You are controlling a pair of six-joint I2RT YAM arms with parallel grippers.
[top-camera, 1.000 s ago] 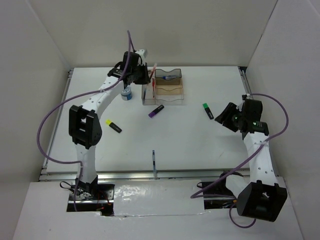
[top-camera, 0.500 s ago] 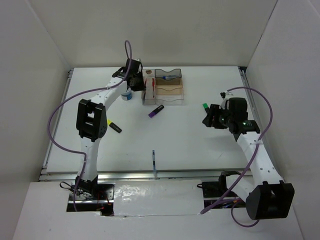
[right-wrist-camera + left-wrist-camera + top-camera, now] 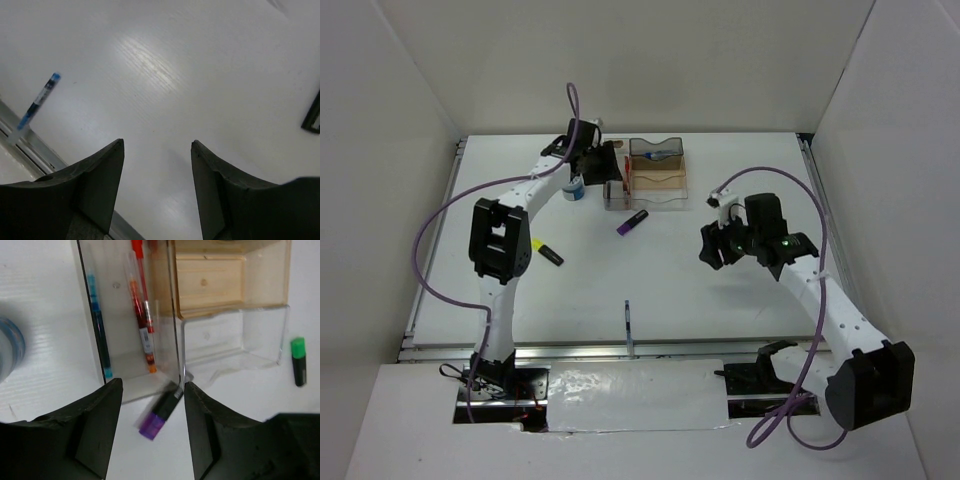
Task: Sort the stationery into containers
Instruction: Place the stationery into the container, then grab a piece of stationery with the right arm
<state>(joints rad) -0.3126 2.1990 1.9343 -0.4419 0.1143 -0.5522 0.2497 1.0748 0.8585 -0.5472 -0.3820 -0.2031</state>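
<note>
Red pen (image 3: 142, 315) is found lying in the organiser (image 3: 215, 285) compartment directly beneath the left gripper (image 3: 152, 385), whose fingers are spread and empty, evidently to leave it free. Right gripper (image 3: 157, 142) is likewise spread, nothing held; a blue pen (image 3: 35, 107) lies ahead-left of it.

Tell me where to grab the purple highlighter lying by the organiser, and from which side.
Grip the stubby purple highlighter across mid-barrel, coming straight down from above. It lies flat and diagonal, its dark end close to the smoky-brown plastic organiser's front wall, so a side approach looks cramped.
</note>
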